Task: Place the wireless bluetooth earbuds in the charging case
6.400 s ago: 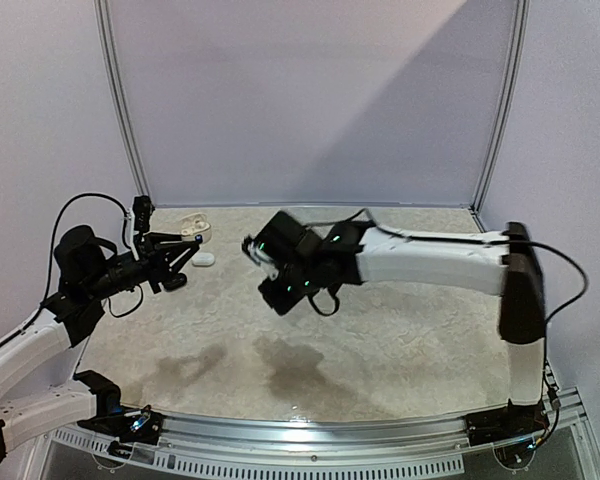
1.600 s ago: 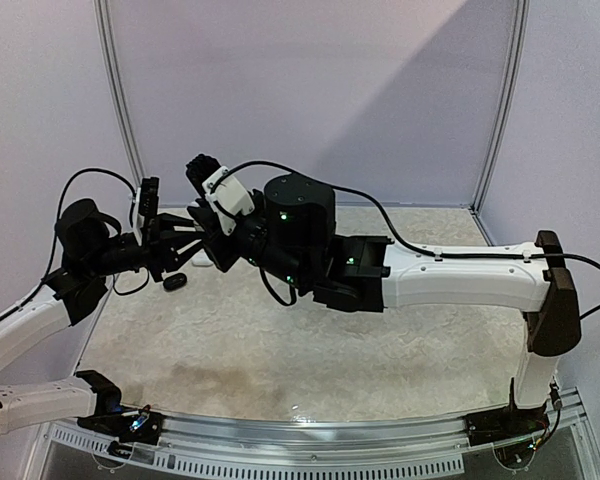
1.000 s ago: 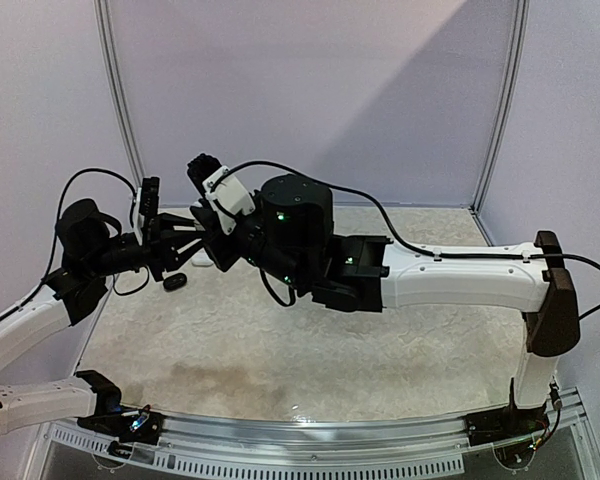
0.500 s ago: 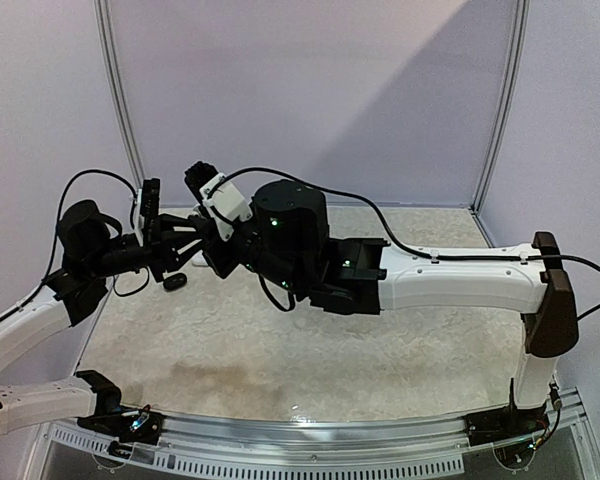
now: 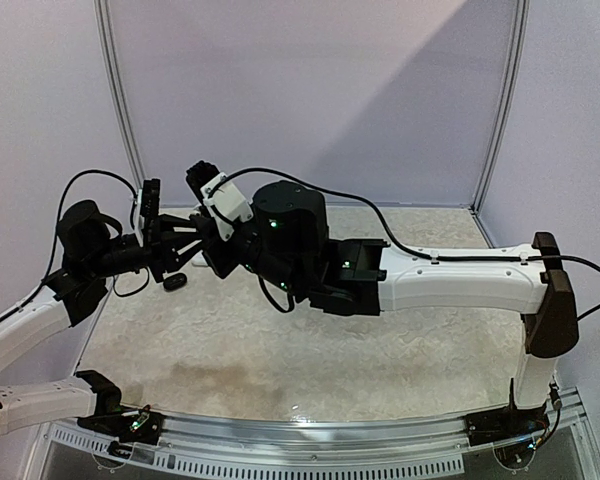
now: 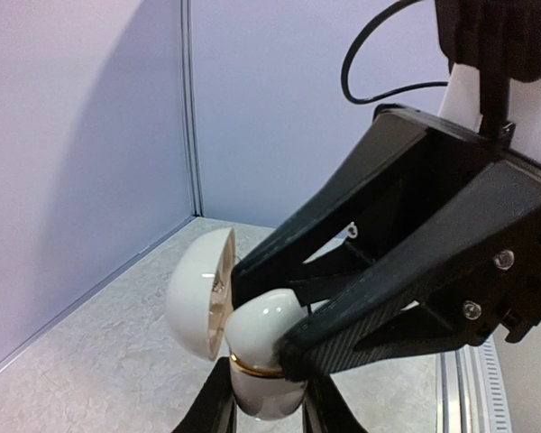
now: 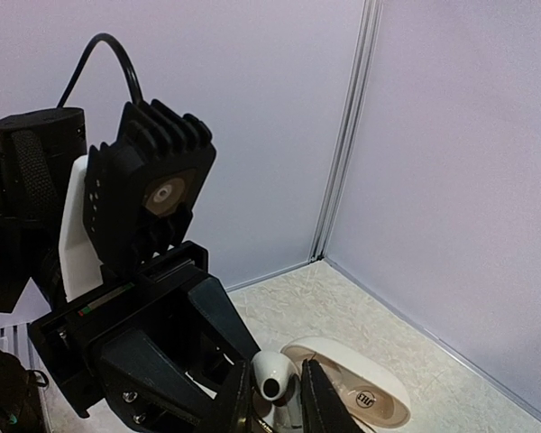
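Observation:
My left gripper (image 6: 266,410) is shut on the lower body of a white charging case (image 6: 261,388) with a gold rim, held upright above the table. Its lid (image 6: 194,289) hangs open to the left. My right gripper (image 7: 270,401) is shut on a white earbud (image 7: 272,372) and holds it at the case's open top, beside the lid (image 7: 356,388). The earbud (image 6: 266,320) sits against the case mouth. In the top view the left gripper (image 5: 188,240) and the right gripper (image 5: 212,250) meet at the far left, and the case is hidden between them.
A small black object (image 5: 175,282) lies on the mat (image 5: 310,350) just below the two grippers. The back wall and left wall stand close behind them. The right arm (image 5: 450,280) stretches across the table from the right.
Since 6.4 s ago my right arm has swung left and up to the left gripper. Over the last second the right wrist has only shifted slightly; the left arm has held still.

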Robot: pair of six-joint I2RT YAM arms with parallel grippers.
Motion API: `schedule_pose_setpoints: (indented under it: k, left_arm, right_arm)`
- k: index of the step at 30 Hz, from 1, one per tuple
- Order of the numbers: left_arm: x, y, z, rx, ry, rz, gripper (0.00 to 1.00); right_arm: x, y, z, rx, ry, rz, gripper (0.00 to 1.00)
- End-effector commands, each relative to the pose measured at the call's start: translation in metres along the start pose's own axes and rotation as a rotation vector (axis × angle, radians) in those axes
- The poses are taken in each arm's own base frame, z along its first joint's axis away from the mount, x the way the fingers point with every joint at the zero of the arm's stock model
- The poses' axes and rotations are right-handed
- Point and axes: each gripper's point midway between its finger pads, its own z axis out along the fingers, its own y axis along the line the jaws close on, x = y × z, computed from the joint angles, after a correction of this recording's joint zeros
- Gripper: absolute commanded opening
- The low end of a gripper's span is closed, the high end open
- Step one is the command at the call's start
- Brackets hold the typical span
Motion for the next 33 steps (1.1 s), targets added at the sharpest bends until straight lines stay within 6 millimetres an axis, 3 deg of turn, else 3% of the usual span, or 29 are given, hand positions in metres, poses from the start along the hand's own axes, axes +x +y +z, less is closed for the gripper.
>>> schedule_pose_setpoints:
  k: [1, 17, 33]
  left_arm:
    - [-0.031, -0.015, -0.005, 0.042, -0.090, 0.106, 0.00]
    - [-0.029, -0.018, -0.005, 0.058, -0.082, 0.100, 0.00]
    - [-0.028, -0.020, -0.005, 0.074, -0.076, 0.086, 0.00]
  right_arm:
    - [0.058, -0.010, 0.001, 0.059, 0.174, -0.053, 0.20]
    - [0.049, -0.021, -0.005, 0.091, 0.156, -0.018, 0.24]
    - [0.046, -0.027, -0.007, 0.101, 0.155, -0.007, 0.22]
